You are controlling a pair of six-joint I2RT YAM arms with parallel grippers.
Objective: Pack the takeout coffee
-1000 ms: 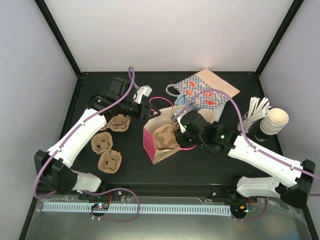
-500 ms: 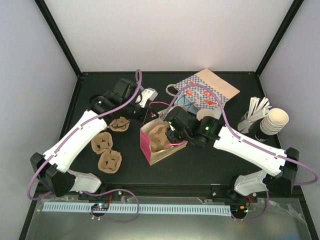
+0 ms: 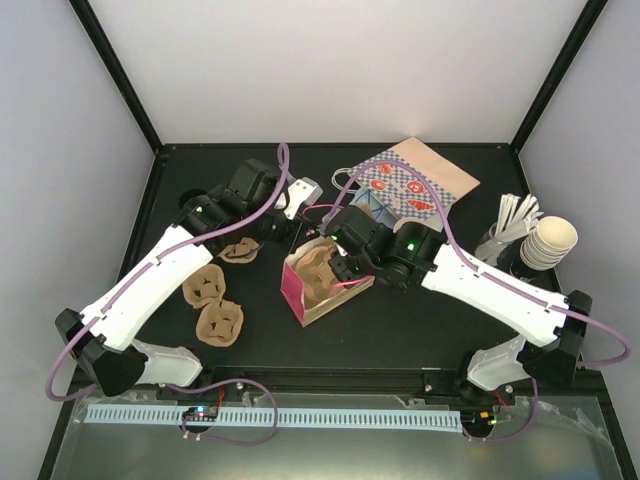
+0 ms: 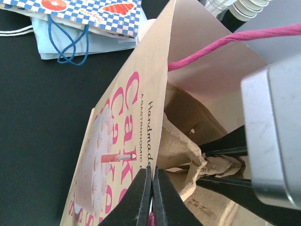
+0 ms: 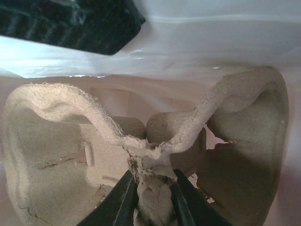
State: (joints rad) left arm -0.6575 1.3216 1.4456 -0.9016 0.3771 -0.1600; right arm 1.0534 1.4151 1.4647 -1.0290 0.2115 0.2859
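Our left gripper (image 4: 151,173) pinches the pink bag (image 3: 300,292) by its rim, the right gripper (image 5: 154,182) clamps the pulp carrier (image 5: 61,122) inside it. We glimpse the coffee cup (image 4: 144,29) just beyond, nearer the right arm.

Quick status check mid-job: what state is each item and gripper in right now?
Pink bag: standing, mouth open.
Pulp carrier: inside the pink bag, pinched at its centre ridge.
Left gripper: shut on the pink bag's rim.
Right gripper: shut on the pulp carrier.
Checkered bag: lying flat, at the back.
Spare carriers: lying flat, untouched.
Cup stack: nested.
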